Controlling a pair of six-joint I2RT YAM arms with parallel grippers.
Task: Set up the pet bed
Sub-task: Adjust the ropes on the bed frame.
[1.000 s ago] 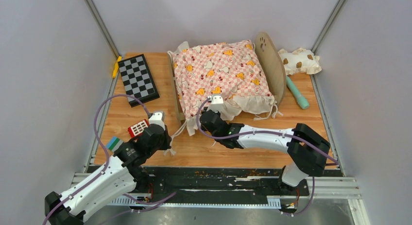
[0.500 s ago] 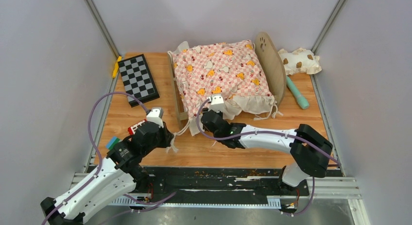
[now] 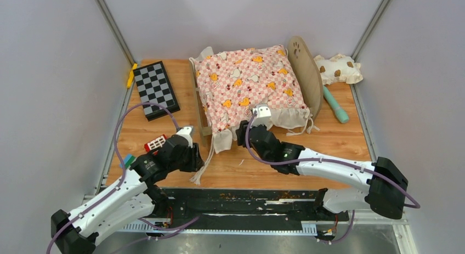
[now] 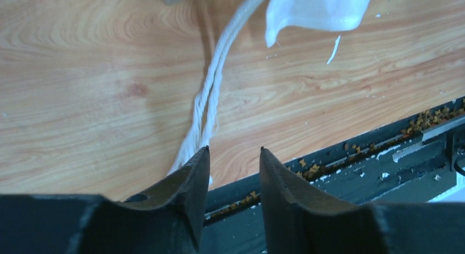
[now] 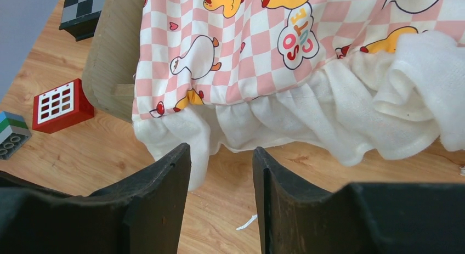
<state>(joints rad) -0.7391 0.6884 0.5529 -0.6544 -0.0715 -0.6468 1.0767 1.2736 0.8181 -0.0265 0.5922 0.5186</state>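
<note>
At rear centre of the table (image 3: 351, 128), the pet bed (image 3: 305, 73) carries the pink checkered cushion (image 3: 247, 78) as padding; both jaws stand parted and empty, right gripper (image 5: 221, 155) facing the frill (image 5: 307, 122), left gripper (image 4: 234, 155) beside the loose tie cord (image 4: 211, 100).

The pet bed (image 3: 310, 85), a small light-wood frame, stands upright in the upper middle of the top view. Its rounded headboard, with a paw-print cutout, rises at the right end and a low footboard (image 3: 202, 120) at the left. A cushion (image 3: 249, 84) hides its base.
</note>
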